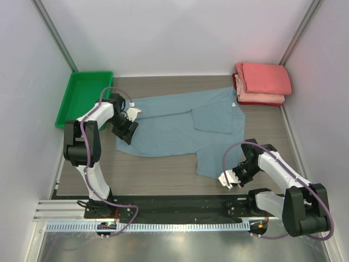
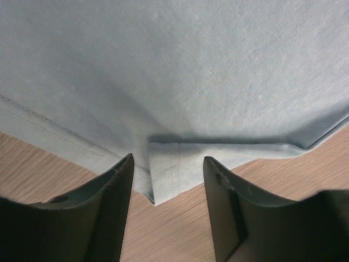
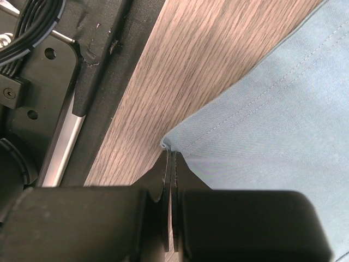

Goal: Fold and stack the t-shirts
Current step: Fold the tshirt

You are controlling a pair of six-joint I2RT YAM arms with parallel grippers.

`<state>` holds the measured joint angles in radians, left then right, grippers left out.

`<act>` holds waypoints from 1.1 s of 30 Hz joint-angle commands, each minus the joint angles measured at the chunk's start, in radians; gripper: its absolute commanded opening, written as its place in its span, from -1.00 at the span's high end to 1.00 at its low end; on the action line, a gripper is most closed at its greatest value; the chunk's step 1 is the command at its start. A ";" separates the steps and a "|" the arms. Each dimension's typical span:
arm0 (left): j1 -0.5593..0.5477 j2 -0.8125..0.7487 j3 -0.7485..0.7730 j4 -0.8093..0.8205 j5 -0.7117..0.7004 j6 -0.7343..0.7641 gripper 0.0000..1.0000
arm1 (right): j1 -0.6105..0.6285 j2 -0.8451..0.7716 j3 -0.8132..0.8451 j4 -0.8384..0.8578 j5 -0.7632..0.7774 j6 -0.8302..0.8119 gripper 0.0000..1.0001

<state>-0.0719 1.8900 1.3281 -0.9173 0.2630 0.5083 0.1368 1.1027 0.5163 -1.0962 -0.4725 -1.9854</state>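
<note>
Blue-grey t-shirt (image 1: 174, 128) lies partly folded on the wooden surface (image 1: 158, 174), its left edge just right of the green tray (image 1: 82, 95). Left fingers (image 2: 106, 213), near the tray, stand apart astride a folded hem corner of that edge, gripping nothing. Right fingers (image 3: 234, 218), well apart from the tray, are clamped on the shirt's near corner. Folded coral-pink t-shirts (image 1: 263, 82) sit stacked far right of the tray.

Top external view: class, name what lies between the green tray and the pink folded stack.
The blue-grey t-shirt lies there, partly folded, as the top view shows.
</note>
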 commanded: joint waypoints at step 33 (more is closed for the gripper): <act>0.064 -0.316 -0.019 -0.075 0.105 -0.033 0.99 | 0.006 -0.142 0.358 0.259 0.069 0.859 0.97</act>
<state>-0.0086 1.6104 1.3365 -0.9646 0.3378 0.4793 0.1440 0.9836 0.8143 -0.8845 -0.4389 -1.2911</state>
